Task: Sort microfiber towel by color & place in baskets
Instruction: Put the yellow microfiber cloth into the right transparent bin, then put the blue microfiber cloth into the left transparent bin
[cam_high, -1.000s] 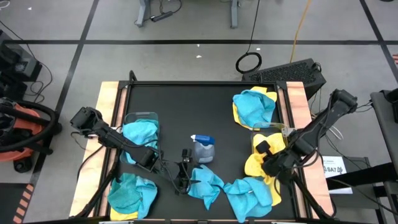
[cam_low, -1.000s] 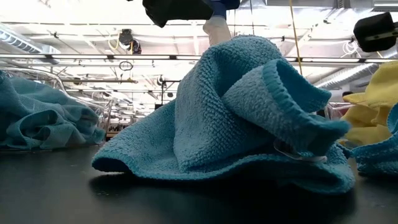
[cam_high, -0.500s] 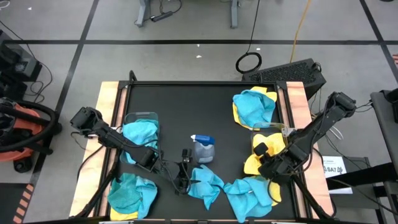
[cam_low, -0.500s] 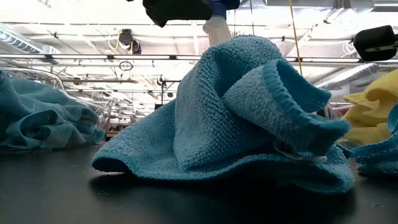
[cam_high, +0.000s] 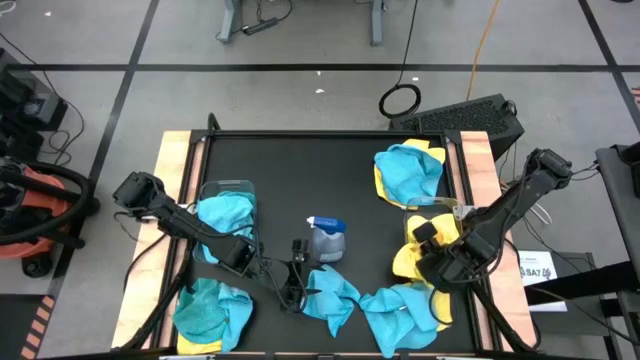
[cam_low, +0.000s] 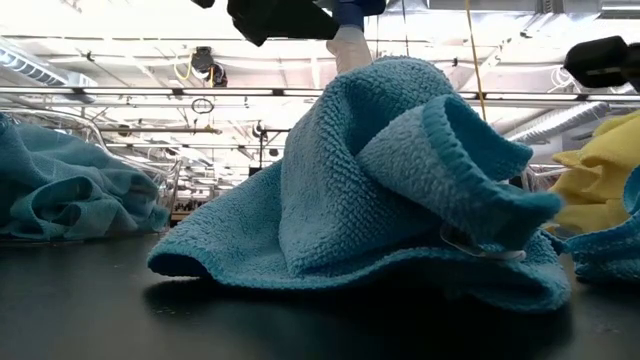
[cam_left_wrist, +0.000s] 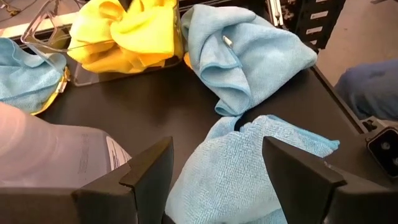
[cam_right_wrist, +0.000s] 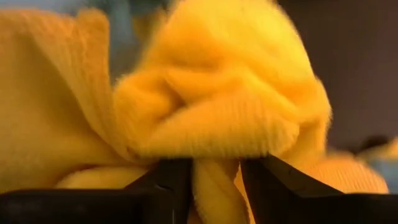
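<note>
yellow microfiber towel (cam_high: 418, 250) sits in the clear basket (cam_high: 447, 213) at right of the high view; my right gripper (cam_high: 428, 262) is part-open around its folds. left gripper (cam_high: 296, 285) waits open by the teal towel (cam_high: 330, 293), lower centre.

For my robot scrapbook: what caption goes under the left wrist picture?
Open left gripper hovering over a blue towel, with yellow towels in a clear basket beyond.
</note>
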